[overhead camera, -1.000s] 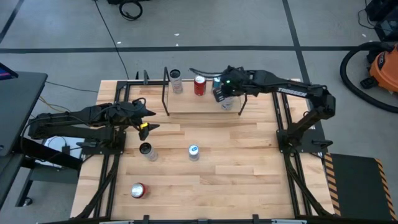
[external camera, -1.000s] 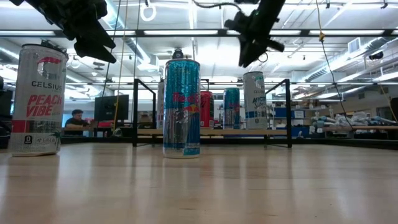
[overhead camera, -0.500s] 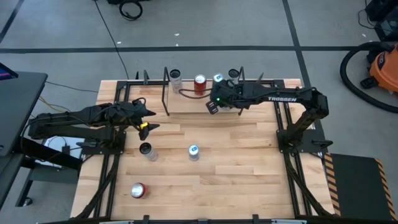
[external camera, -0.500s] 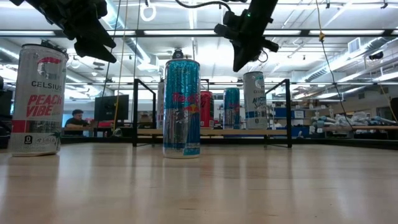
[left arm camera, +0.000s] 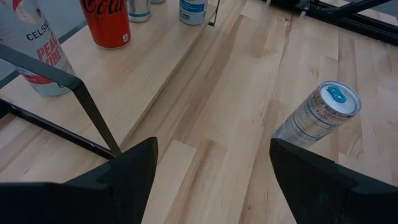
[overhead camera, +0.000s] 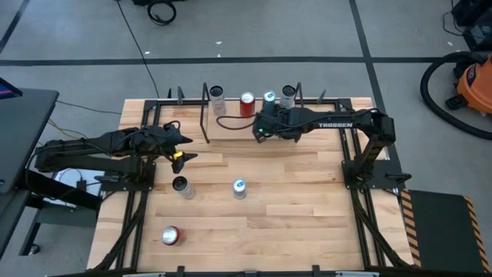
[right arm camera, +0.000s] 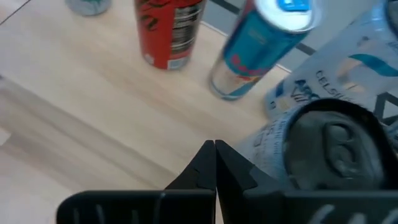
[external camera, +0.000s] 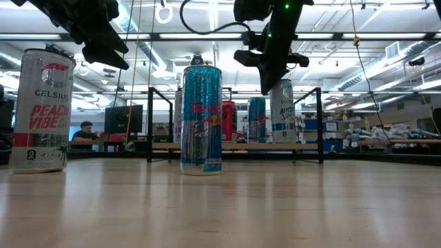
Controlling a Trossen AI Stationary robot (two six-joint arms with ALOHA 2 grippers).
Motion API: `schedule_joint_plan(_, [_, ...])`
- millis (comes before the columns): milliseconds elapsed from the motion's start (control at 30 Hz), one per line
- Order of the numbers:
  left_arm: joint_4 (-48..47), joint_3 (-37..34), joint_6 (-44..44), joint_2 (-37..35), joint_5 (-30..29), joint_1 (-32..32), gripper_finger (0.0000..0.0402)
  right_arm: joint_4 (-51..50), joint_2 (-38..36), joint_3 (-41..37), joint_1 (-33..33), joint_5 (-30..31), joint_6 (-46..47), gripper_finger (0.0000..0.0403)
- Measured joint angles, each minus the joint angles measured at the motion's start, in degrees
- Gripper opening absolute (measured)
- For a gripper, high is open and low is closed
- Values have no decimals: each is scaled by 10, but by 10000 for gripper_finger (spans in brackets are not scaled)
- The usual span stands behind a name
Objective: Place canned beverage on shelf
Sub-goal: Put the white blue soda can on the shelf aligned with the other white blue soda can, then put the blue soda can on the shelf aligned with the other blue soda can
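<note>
The shelf [overhead camera: 228, 127], a light-wood board in a black rod frame, stands at the table's far middle. Several cans stand on it: a silver one [overhead camera: 217, 94], a red one [overhead camera: 247, 100], a blue one [overhead camera: 270, 98] and a white grey-topped one [overhead camera: 288, 92]. My right gripper [overhead camera: 260, 131] hovers over the board's near edge, left of the white can [right arm camera: 323, 149], shut and empty [right arm camera: 215, 152]. My left gripper [overhead camera: 181, 151] waits open at the table's left [left arm camera: 211, 174].
On the table stand a dark-topped can [overhead camera: 181, 185] and a blue-topped can [overhead camera: 239, 187]. A red can [overhead camera: 170, 235] stands near the front left. In the low view the Celsius can [external camera: 43, 110] and blue can [external camera: 201, 118] stand before the shelf [external camera: 234, 146].
My right gripper has drawn away from the white can on the shelf's right end, coming nearer and a little toward the table's left edge. The white can has stayed standing on the shelf.
</note>
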Motion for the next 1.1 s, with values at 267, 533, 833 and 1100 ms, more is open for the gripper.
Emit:
schedule_joint_plan(267, [0,0,0,0,0,0,311,-51,-1,0,-7,16,42,5])
schedule_joint_plan(533, [0,0,0,0,0,0,311,-75,-1,0,-17,21,58,5])
schedule_joint_plan(833, [0,0,0,0,0,0,311,-73,-2,0,-20,14,29,6])
schedule_joint_plan(1100, [0,0,6,0,0,0,311,-12,-45,0,5,-26,-61,16])
